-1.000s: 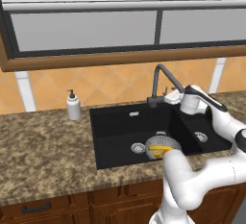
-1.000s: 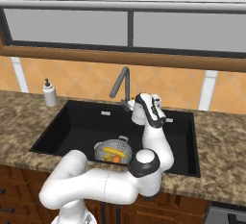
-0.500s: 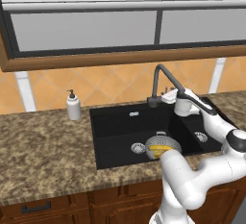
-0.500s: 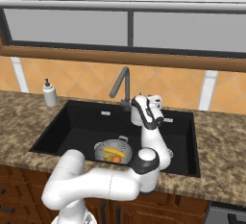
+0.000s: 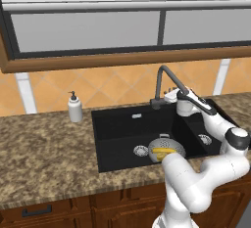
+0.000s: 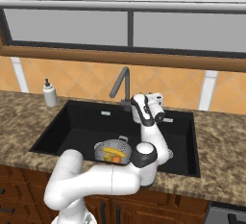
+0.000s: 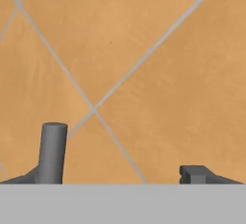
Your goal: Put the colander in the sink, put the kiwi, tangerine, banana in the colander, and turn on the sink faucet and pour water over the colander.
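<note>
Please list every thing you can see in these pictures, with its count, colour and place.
sink: one, black, set in the counter.
colander: one, grey, in the large basin.
banana: one, yellow, in the colander.
tangerine: one, orange, in the colander.
sink faucet: one, dark grey, behind the sink.
soap dispenser: one, white, on the counter left of the sink.
counter: one, brown speckled.
gripper: one, white, fingers open, beside the faucet.

No readable text, label or number appears anywhere.
</note>
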